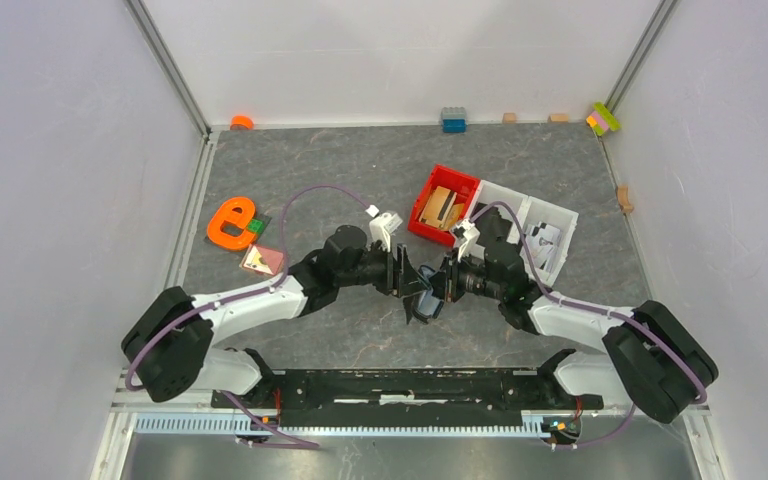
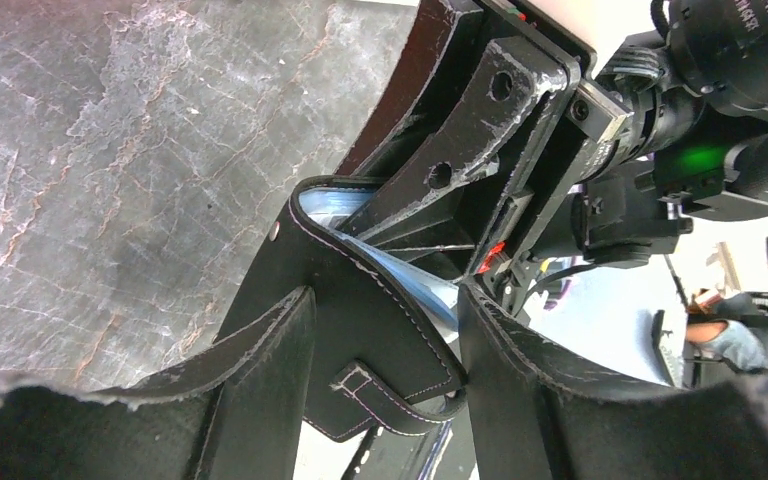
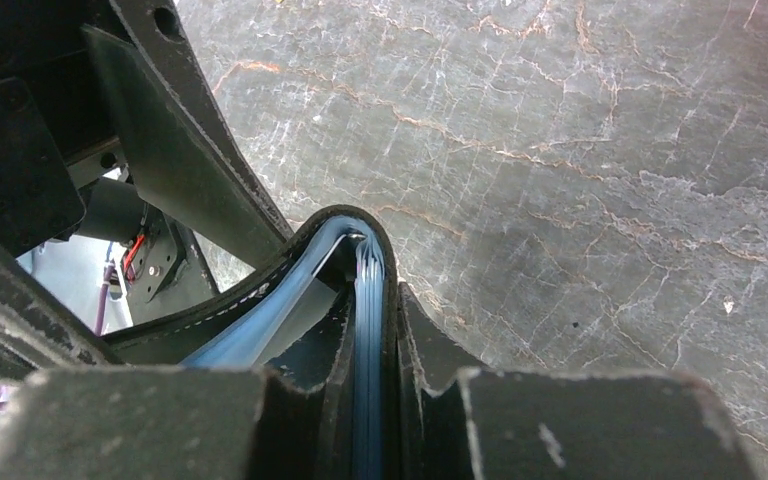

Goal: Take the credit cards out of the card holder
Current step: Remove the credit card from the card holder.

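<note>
Over the grey marbled surface [image 1: 360, 170], the card holder [image 1: 426, 305] hangs spread between both arms. Left end effector [image 1: 410, 288] is open at one flap, right end effector [image 1: 441, 288] clamps the other; one pinkish card [image 1: 262, 260] lies well left.

Grey marbled tabletop [image 1: 360, 170] enclosed by plain white walls [image 1: 60, 150], evenly lit
</note>
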`<state>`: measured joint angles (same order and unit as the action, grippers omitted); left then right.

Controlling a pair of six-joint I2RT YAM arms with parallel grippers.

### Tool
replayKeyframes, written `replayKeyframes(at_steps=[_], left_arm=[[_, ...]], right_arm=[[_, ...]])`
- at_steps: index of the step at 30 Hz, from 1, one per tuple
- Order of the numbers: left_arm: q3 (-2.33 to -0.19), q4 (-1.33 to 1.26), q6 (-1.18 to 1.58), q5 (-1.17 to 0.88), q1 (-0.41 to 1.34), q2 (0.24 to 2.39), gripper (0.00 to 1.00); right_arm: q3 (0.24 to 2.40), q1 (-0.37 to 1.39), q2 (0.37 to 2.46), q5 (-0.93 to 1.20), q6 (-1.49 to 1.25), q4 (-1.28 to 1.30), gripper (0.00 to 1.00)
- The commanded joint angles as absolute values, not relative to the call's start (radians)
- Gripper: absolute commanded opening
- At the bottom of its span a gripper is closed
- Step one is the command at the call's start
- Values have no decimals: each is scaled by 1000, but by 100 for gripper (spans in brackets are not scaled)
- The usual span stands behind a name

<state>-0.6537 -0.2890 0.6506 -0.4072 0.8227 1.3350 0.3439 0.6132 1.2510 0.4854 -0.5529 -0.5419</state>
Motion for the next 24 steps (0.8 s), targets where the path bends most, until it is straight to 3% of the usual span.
replayKeyframes(at_steps=[1, 7, 10, 11, 12, 19, 24], left_arm=[[-726, -172, 540, -277, 870, 1352, 61], [-767, -74, 463, -114, 941, 1344, 72], [-770, -53, 422, -29, 985, 1319, 88], [-770, -49, 408, -7, 1001, 1309, 98], [-767, -49, 394, 19, 1015, 1296, 100], [-807, 14, 269, 358, 1186, 1301, 99], [-911, 133, 251, 493, 1232, 1414, 85]], right_arm=[[398, 617, 1258, 484, -556, -572, 10], [416, 617, 1274, 461, -562, -531, 10], [424, 615, 1285, 457, -567, -519, 7], [428, 615, 1287, 454, -568, -512, 7], [429, 615, 1289, 452, -569, -507, 6], [434, 613, 1286, 444, -578, -494, 5], [434, 614, 1280, 445, -576, -491, 5]])
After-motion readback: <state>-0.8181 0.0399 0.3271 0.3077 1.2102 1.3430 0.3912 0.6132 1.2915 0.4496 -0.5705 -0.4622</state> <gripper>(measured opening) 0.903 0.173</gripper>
